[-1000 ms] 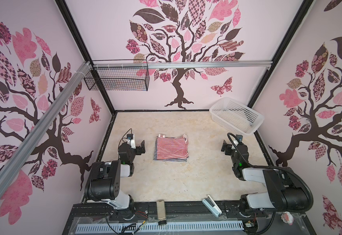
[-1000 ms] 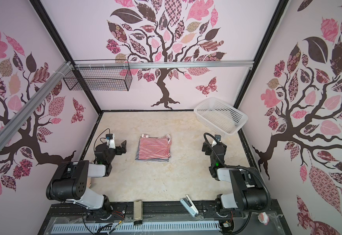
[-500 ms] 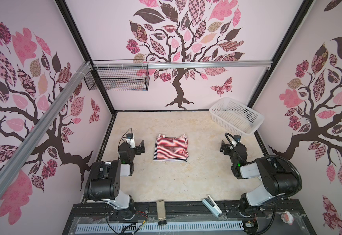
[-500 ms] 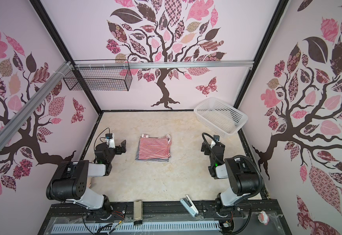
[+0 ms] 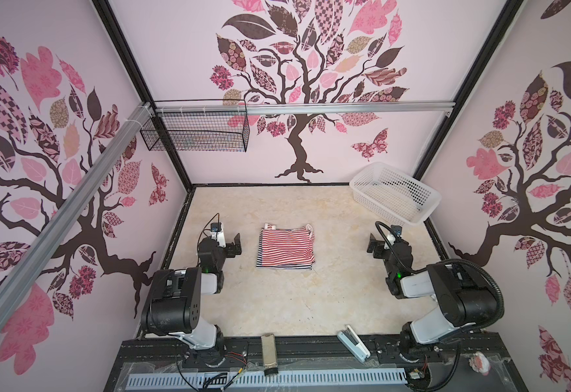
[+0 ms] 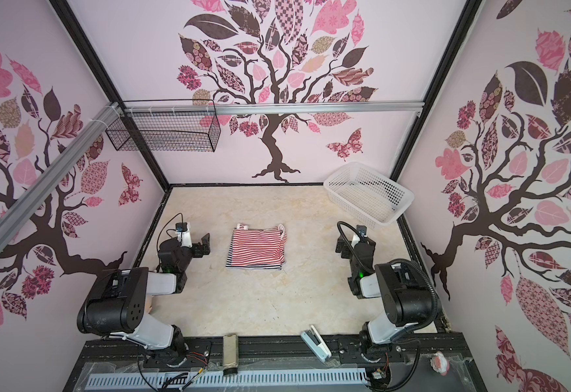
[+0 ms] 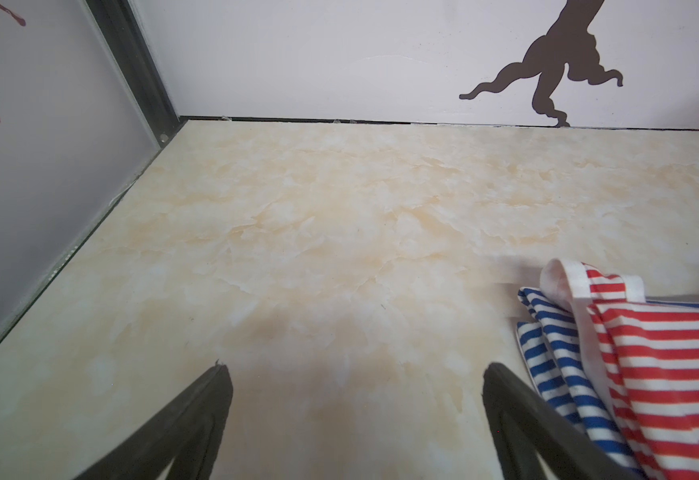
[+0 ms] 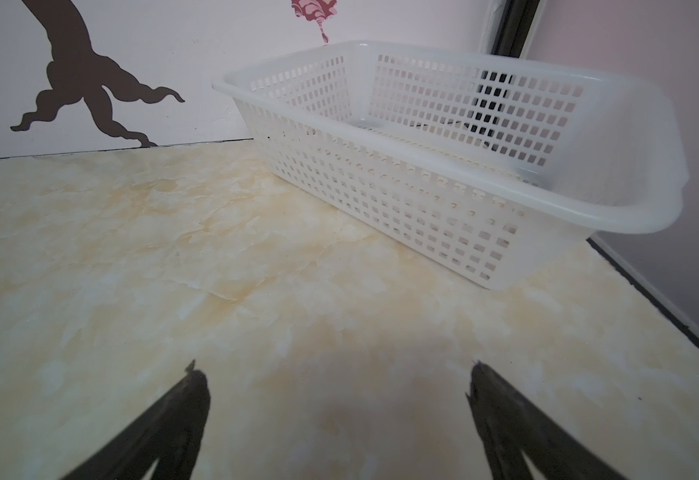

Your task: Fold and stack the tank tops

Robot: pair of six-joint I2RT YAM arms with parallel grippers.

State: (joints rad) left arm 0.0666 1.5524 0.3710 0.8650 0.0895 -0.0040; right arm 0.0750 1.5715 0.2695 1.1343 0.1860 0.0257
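Both tank tops (image 5: 286,249) folded, stacked on table (image 5: 277,305)
red-and-white tank top (image 6: 257,249) atop navy-and-white tank top (image 7: 555,357); left gripper (image 7: 356,370) just beside stack, jaws apart, empty; right gripper (image 8: 333,370) well apart, jaws wide, empty, facing white basket (image 8: 422,199)

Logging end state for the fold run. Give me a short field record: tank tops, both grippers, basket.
stack: folded red-and-white tank top lies on the folded navy-and-white tank top, mid-table
overlap: navy edges show along the stack's near and left sides
left gripper: open, nothing between the jaws, left of the stack
right gripper: open, nothing between the jaws, right of the stack, camera facing the basket
white basket: far right corner, no clothing visible inside
task status: looks complete, both tops folded and stacked
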